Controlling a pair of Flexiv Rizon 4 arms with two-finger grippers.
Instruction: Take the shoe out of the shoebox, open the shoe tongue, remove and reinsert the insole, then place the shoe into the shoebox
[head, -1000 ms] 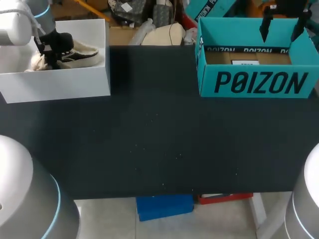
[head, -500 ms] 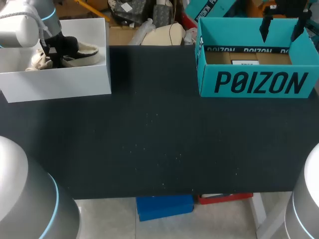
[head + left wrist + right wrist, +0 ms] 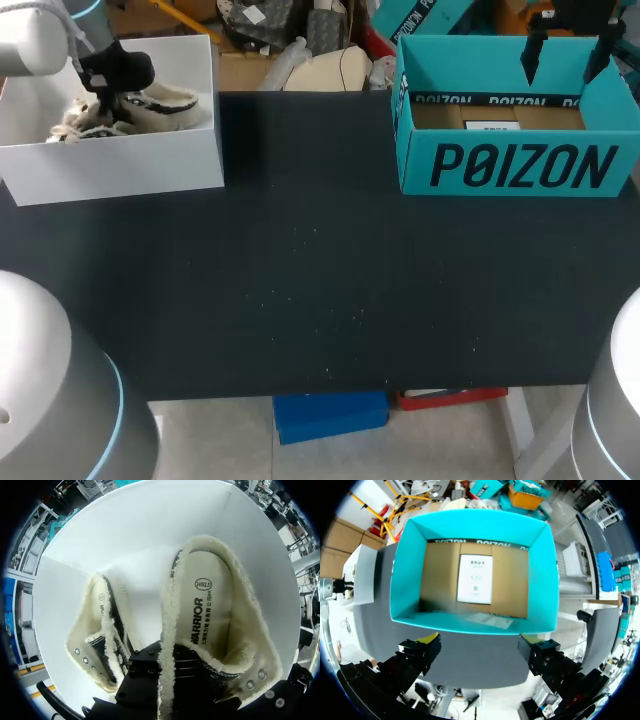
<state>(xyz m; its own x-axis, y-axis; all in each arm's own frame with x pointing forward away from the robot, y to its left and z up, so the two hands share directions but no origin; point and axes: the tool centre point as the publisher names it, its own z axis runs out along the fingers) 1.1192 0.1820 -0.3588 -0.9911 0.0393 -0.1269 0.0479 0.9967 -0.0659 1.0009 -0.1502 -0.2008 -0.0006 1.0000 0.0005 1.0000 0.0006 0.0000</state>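
One fleece-lined shoe point(image 3: 210, 625), white shoebox point(image 3: 150, 522)

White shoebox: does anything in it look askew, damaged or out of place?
Nothing damaged or spilled. The white shoebox holds two: the shoe gripped at its collar by the left pincer, and a second shoe beside it, splayed open.

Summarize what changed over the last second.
Left gripper, clamped on the shoe at its collar, rose and tilted it upward inside the white box. Right gripper, open above the teal box, and both boxes stayed put.
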